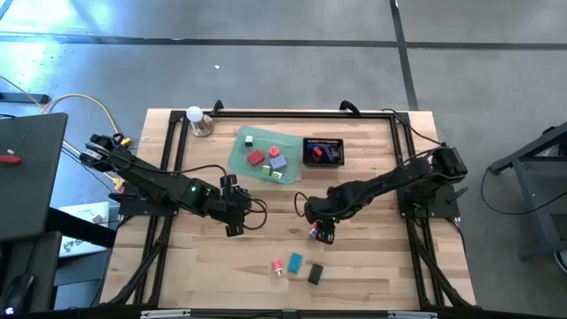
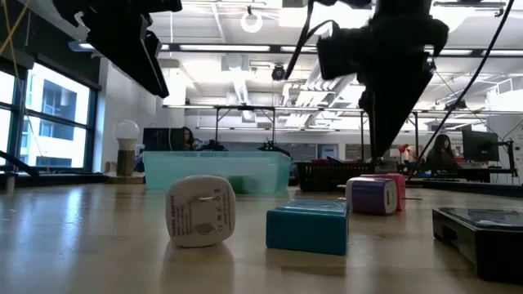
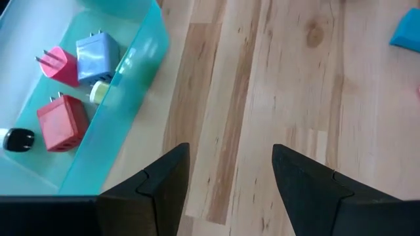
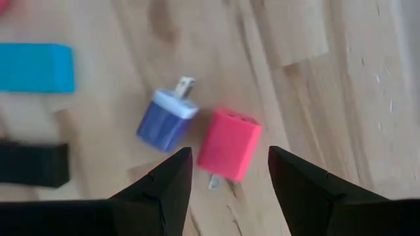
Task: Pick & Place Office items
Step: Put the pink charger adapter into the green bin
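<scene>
The office items are small blocks and plug-in chargers. A pink charger (image 4: 228, 144) and a purple one (image 4: 164, 121) lie side by side on the wood. My right gripper (image 4: 230, 154) hangs open just above them, the pink one below the gap between its fingers. A teal block (image 1: 295, 262), a black block (image 1: 315, 274) and a white-and-pink piece (image 1: 277, 266) lie nearer the front edge. Red, pink and blue chargers (image 3: 62, 121) sit in the green tray (image 1: 241, 161). My left gripper (image 1: 235, 221) is open over bare wood beside the tray.
A black mesh basket (image 1: 322, 152) holding a few items stands right of the tray at the back. A small lamp with a round bulb (image 1: 198, 120) stands at the back left corner. A black frame runs along the table's edges. Bare wood lies at the table's front left.
</scene>
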